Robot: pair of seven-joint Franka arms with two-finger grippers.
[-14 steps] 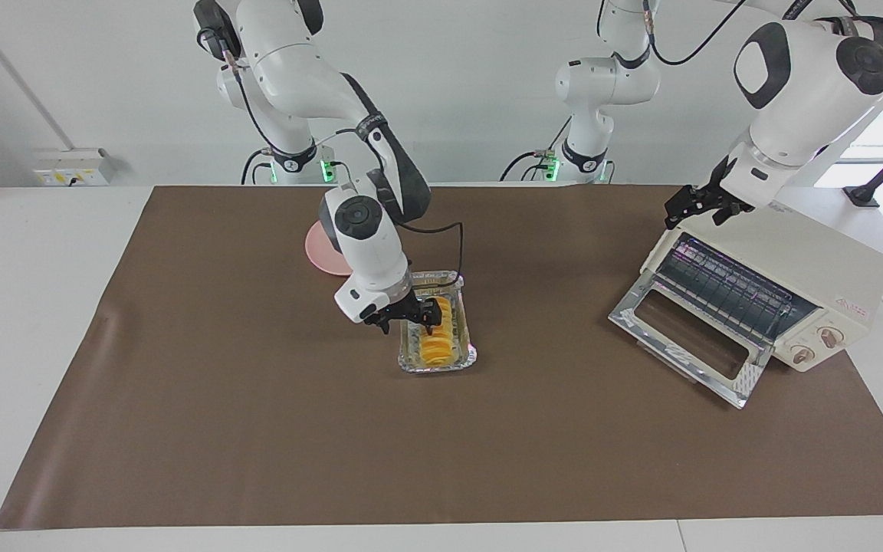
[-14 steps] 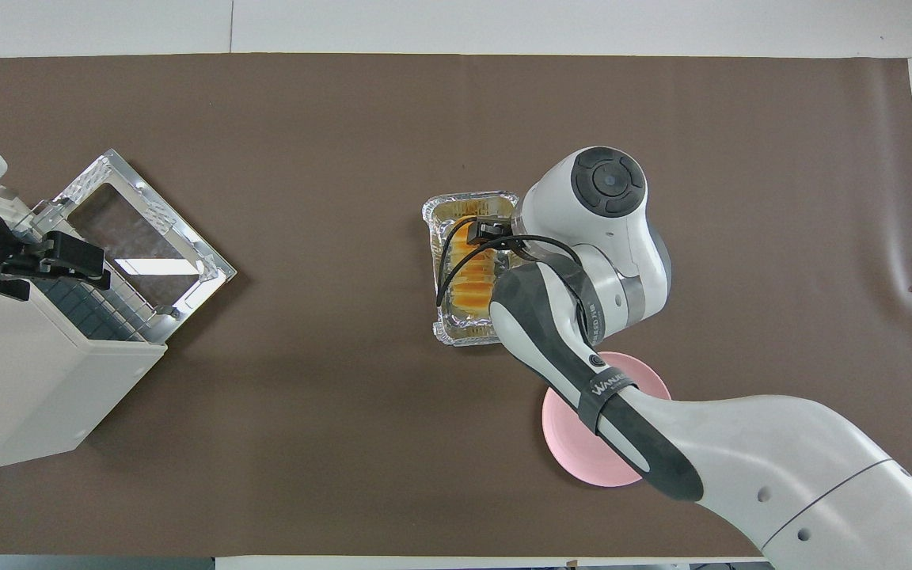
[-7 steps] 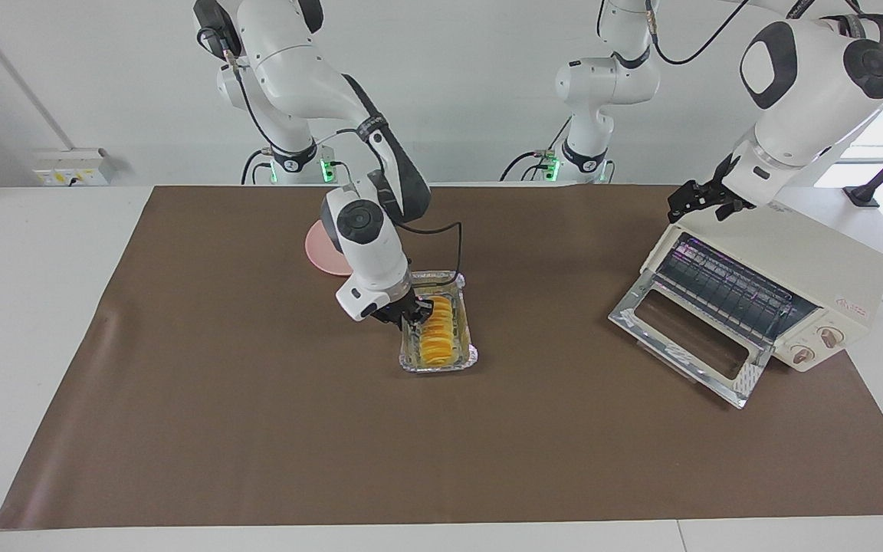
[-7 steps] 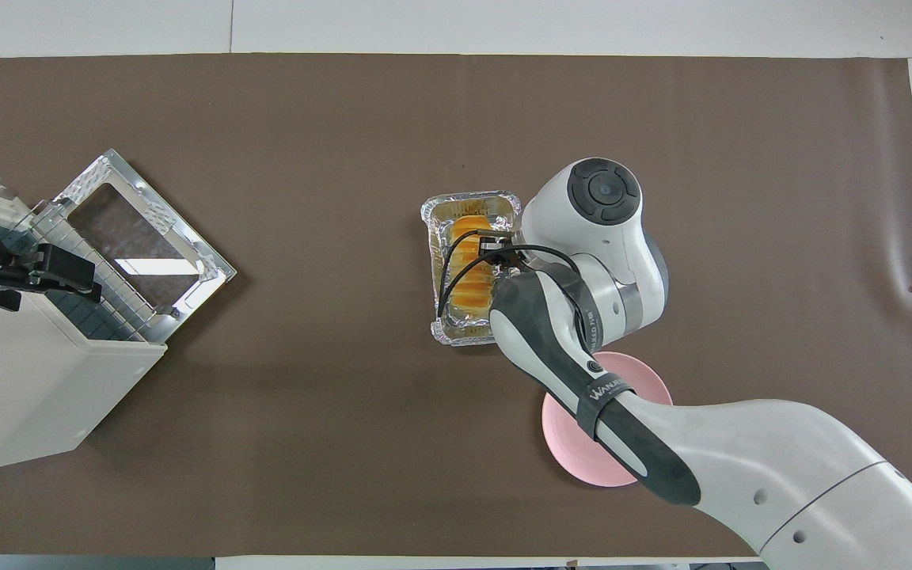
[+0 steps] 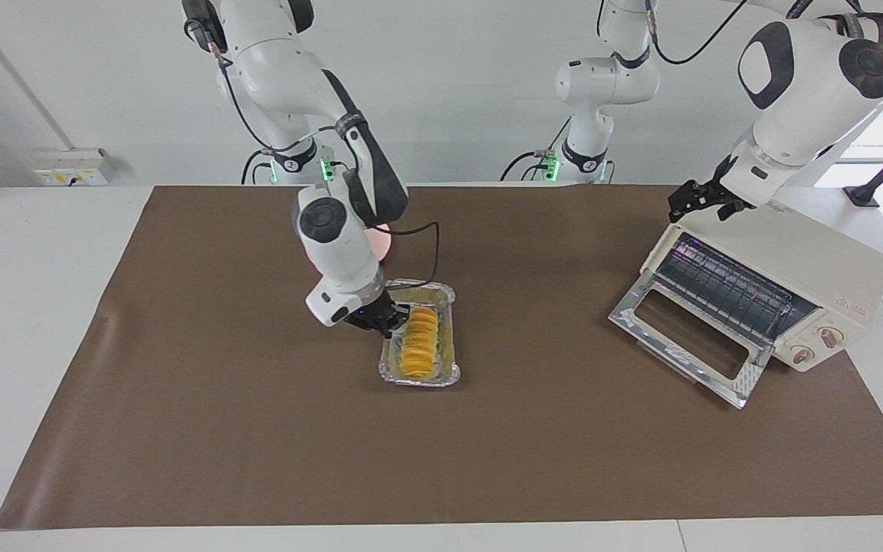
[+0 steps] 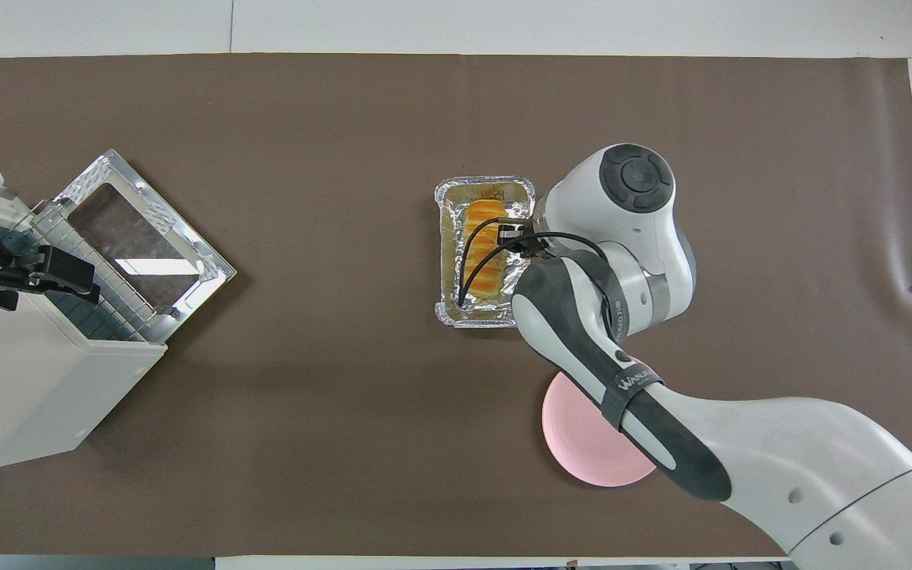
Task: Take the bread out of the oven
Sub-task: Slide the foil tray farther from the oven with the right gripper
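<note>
Brown matting point(image 6: 345, 435) is spread over the white table, and clock directions are read with twelve pointing away from the robots. Closest to them, a pink plate point(image 6: 583, 443) is partly hidden under the right arm. At about eleven o'clock from the plate, mid-table, a foil tray point(image 5: 418, 381) is found, and the bread point(image 5: 418, 345) lies inside it along its length.

The right gripper point(image 5: 389, 318) is lowered to the tray's three o'clock rim. Its fingertips are pressed together, and the thin foil edge appears to be pinched between them; the bread itself is not gripped.

At nine o'clock from the tray, the oven point(image 5: 817, 268) is set at an angle. Its glass door point(image 5: 687, 337) is dropped open toward about one o'clock, and the wire rack point(image 5: 733, 295) is seen bare. The left gripper point(image 5: 706, 203) is held over the oven's top edge with its fingers spread, nothing between them, and that arm is judged to be waiting.

The removal itself is judged done, since the bread is well apart from the oven. What may be left is settling the tray, perhaps moving the loaf to the plate, and shutting the door.
</note>
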